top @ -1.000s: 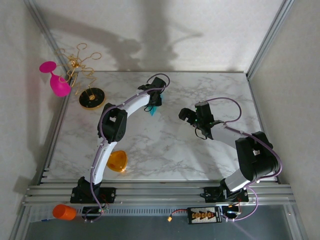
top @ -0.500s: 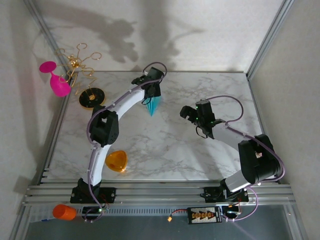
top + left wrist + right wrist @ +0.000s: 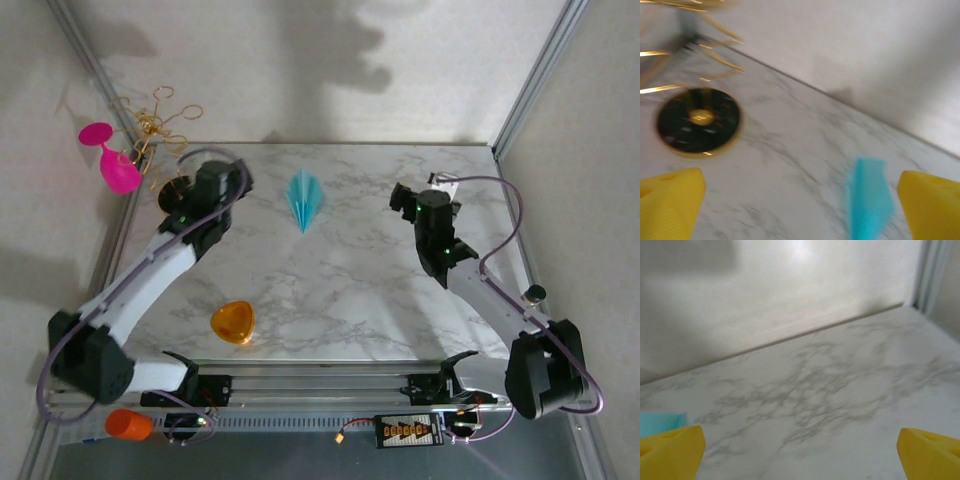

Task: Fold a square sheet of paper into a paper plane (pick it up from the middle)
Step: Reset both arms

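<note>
Plainly, the paper plane (image 3: 304,199) lies free on the marble worktop (image 3: 330,290), toward the back, between the arms; the left jaws and the right jaws gape wide, empty.

Blurred throughout in the left wrist view: paper plane (image 3: 869,197) reduced to a soft teal smear, nose cut off by the bottom edge, creases impossible to make out. Black disc (image 3: 697,122) smudged too, gold wire (image 3: 657,90) beside it mere streaks running off the left edge. Fingers (image 3: 670,205) of the left tool (image 3: 801,200) cropped at the bottom corners. In the right wrist view, just a teal corner of the paper plane, clipped by the left edge. From above, black disc partly hidden under the left tool.
</note>
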{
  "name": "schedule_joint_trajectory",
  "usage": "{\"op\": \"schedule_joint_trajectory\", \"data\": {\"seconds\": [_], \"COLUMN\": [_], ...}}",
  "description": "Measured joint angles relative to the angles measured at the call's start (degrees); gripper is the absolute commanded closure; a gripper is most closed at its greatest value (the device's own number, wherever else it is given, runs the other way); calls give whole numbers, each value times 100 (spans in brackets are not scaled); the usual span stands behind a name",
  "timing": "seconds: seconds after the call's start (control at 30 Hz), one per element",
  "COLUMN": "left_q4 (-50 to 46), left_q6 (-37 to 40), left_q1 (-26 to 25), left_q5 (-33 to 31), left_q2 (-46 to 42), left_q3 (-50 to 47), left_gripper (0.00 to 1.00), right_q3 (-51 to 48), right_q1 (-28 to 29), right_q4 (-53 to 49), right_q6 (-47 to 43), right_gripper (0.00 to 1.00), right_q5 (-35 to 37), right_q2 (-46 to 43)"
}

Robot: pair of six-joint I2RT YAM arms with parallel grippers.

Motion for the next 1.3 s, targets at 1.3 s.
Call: {"op": "schedule_joint_trajectory", "data": {"seconds": [1.3], "left_q4": [7759], "left_q6": [2201], "left_q1": [1757], "left_q5": [2162], "left_q2": [439], "left_q3": [-5327], "left_gripper": [1], "right_q3": [-3370], "right_q1": [-1851], "right_q4": [6339], "right_q6": [-1937], "right_gripper": [1], "right_q5": [-2133], "right_q2": [1867]}}
